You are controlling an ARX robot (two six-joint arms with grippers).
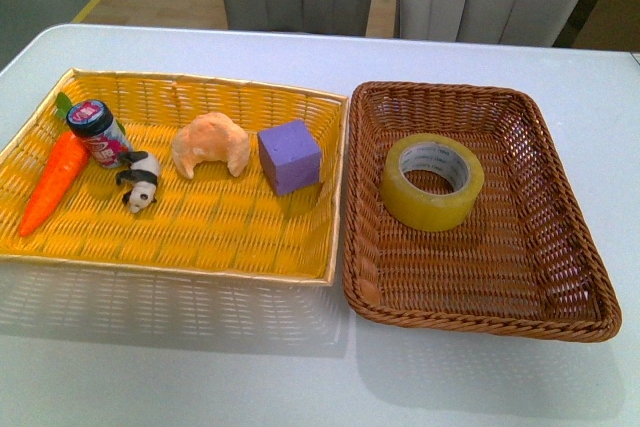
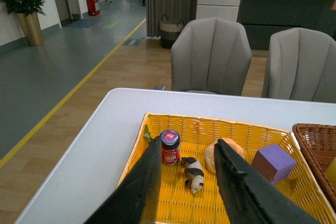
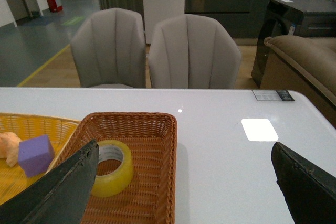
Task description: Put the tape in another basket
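Right gripper (image 3: 184,182) fingers spread very wide, nothing between them; left gripper (image 2: 184,187) fingers parted narrower, also empty. Neither arm shows in the front view, both held above the table.

The wide roll of translucent yellowish packing tape with white printed core (image 1: 432,181) lies flat, hole axis vertical, inside the dark brown woven wicker basket with thick braided rim (image 1: 480,322), toward the basket's 10 o'clock area, near but not touching its left wall. In the right wrist view the tape (image 3: 111,167) sits just beside the left-hand finger (image 3: 58,192), so the roll is off toward that finger, not centred in the gap.

The bright yellow woven basket (image 1: 180,257) lies at 9 o'clock from the brown one, rims nearly touching; it holds an orange toy carrot (image 1: 55,179), small dark-lidded jar (image 1: 97,131), panda figurine (image 1: 141,181), tan croissant (image 1: 211,144), purple foam cube (image 1: 289,156).

Judgement: right arm nearer the tape; it needs shifting toward 9 o'clock before descending. Open space in yellow basket is along its near edge.
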